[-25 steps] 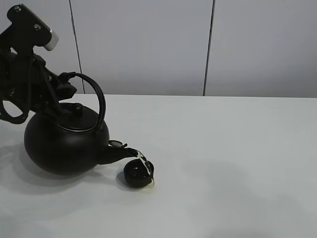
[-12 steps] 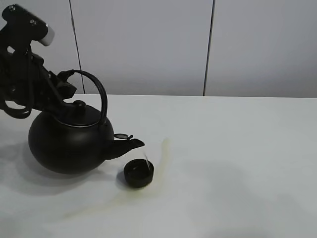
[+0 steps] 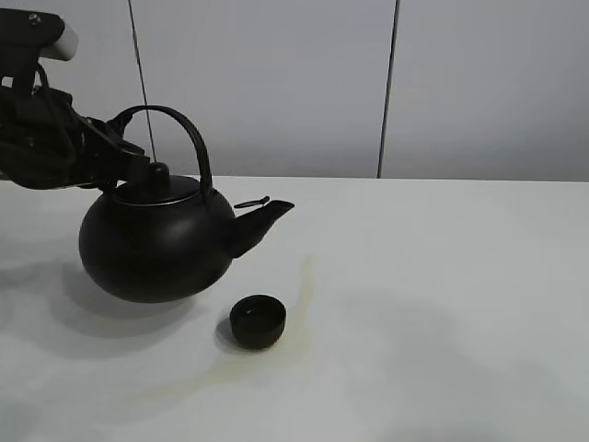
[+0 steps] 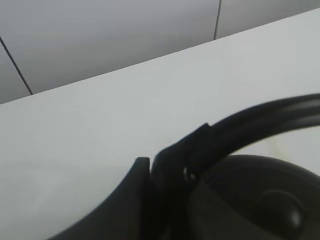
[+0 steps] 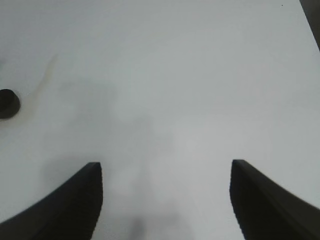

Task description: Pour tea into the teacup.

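The small black teacup (image 3: pixel 258 321) stands upright on the white table (image 3: pixel 442 304), and shows small in the right wrist view (image 5: pixel 8 103). The big black kettle (image 3: pixel 161 241) hangs level above the table, left of and behind the cup, its spout (image 3: pixel 267 217) pointing right and raised clear of the cup. My left gripper (image 3: pixel 118 152) is shut on the kettle's arched handle (image 4: pixel 260 122) at its left end. My right gripper (image 5: pixel 165 195) is open and empty over bare table, out of the exterior view.
A faint yellowish wet streak (image 3: pixel 304 281) lies on the table right of the cup and trails toward the front left. A grey panelled wall (image 3: pixel 386 83) runs behind the table.
The kettle has tipped back from pouring to level and risen up and to the right. Its spout has left the cup, and the stream has stopped.
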Controlling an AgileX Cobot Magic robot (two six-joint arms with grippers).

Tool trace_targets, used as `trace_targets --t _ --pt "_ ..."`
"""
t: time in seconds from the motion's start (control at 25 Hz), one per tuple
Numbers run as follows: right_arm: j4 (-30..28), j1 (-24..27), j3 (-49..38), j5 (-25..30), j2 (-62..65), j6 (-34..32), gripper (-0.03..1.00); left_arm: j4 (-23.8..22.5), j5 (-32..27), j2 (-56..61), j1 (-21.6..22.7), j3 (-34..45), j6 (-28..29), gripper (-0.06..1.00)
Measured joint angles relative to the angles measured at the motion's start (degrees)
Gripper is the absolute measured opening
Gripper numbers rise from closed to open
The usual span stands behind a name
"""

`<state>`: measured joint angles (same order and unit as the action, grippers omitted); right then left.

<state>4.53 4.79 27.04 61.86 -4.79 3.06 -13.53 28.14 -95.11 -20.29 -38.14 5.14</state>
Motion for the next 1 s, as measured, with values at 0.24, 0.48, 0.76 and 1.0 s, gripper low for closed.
trace_targets --t 0.24,0.48,0.76,1.0 --pt "0.0 0.0 0.0 0.0 0.0 0.0 0.49 -9.4 5.6 0.0 4.1 0.0 11.9 0.10" --pt "0.0 0.0 0.0 0.0 0.0 0.0 0.49 -20.4 16.6 0.0 10.8 2.7 21.7 0.10" --pt "0.0 0.0 0.0 0.0 0.0 0.0 0.49 -26.0 25.0 0.0 18.1 10.3 21.7 0.10" --pt "0.0 0.0 0.0 0.0 0.0 0.0 0.49 -27.8 25.9 0.1 19.3 13.2 14.2 0.10"
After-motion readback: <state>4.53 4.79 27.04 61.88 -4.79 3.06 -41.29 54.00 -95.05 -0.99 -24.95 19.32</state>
